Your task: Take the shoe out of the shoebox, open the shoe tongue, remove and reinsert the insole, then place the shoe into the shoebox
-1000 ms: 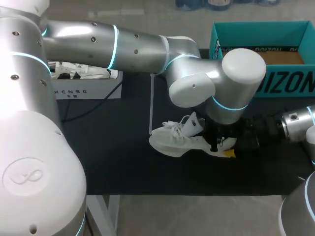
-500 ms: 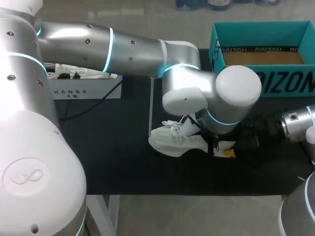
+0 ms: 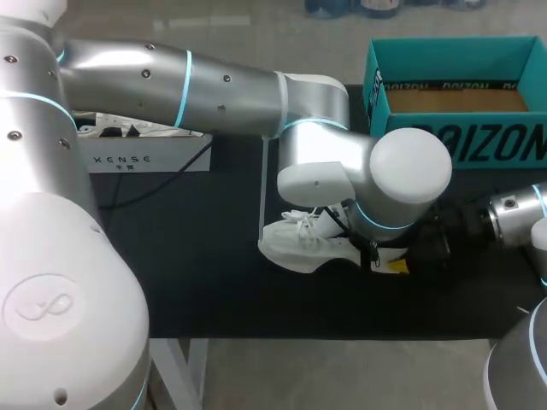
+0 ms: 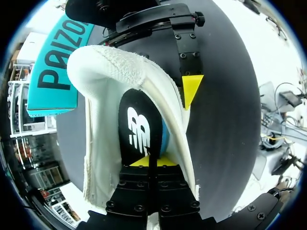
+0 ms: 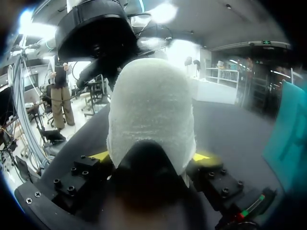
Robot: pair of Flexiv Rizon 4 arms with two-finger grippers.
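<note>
— Whereabouts of the shoe (image 3: 303,248)?

— Out of the shoebox (image 3: 453,145), resting on its sole on the black table (image 3: 197,256). Seen from the head view, toe towards 9 o'clock, heel towards 3. Well apart from the open teal box up at 1 o'clock.

— Held by anything?

— Clamped at the heel by the right gripper (image 5: 151,156), in from 3 o'clock. One of its yellow-tipped fingers (image 4: 191,88) on each flank of the heel cup, both touching.

— And the left gripper (image 4: 149,162)?

— In from 10 o'clock, arched over the shoe and down through the collar. Fingers drawn close together, tips against the black insole (image 4: 136,129) near its heel end. Impossible to tell whether a fold of it is pinched between them.

— Which step, then?

— Judged to be the insole step, with the shoe already out and the mouth spread wide. Cannot say whether lifting out or pressing back in. Appears to lie mostly along the footbed, with a blue strip showing at one edge.

— Next move?

— If lifting: calls for a sure pinch on the heel edge, then a slow pull up and out at 12 o'clock, against a firm clamp at the heel. If seating: calls for pressing flat, then backing out without dragging it along. Only afterwards, carrying over to 1 o'clock.
</note>
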